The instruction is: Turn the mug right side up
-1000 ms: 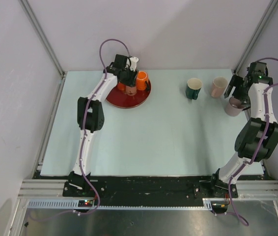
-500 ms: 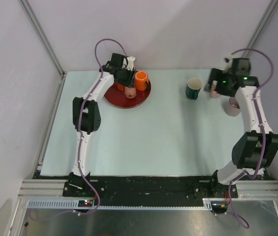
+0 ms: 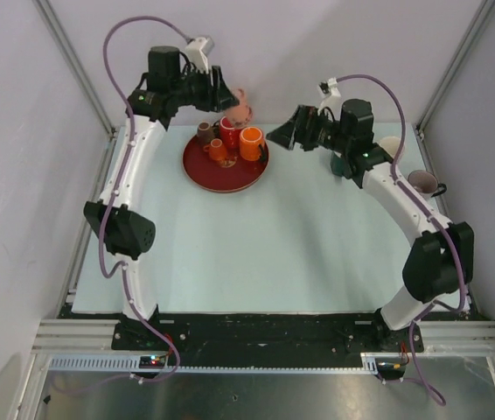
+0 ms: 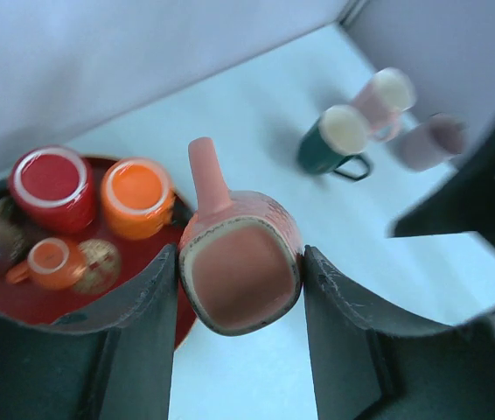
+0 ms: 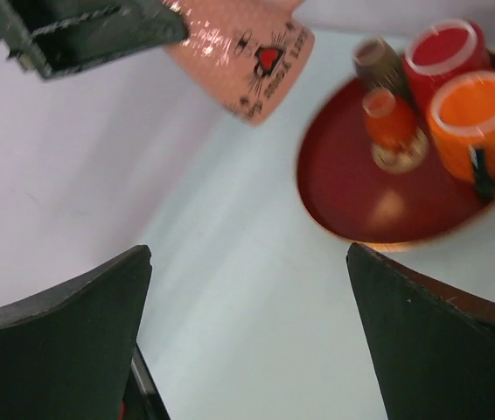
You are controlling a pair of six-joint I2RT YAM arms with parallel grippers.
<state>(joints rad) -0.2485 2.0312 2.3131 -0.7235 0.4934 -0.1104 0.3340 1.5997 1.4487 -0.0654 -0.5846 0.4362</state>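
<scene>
1. Holding the mug (image 5: 247, 52) aloft, the left gripper (image 4: 240, 261) stood roughly half open, its fingers pressed against two opposite sides of the body (handle pointing away from its wrist).
2. The right gripper (image 5: 249, 262) gaped wide and carried nothing. The mug hung ahead of and above its fingers, apart from them, and the tray (image 5: 344, 197) lay ahead and lower.
3. A hand-over looked due. The right jaws should have closed squarely on the bare body, clear of the handle and the left fingers, before the left let go.
4. The mug's side bore a small heart with lettering around it, too blurred to read.
</scene>
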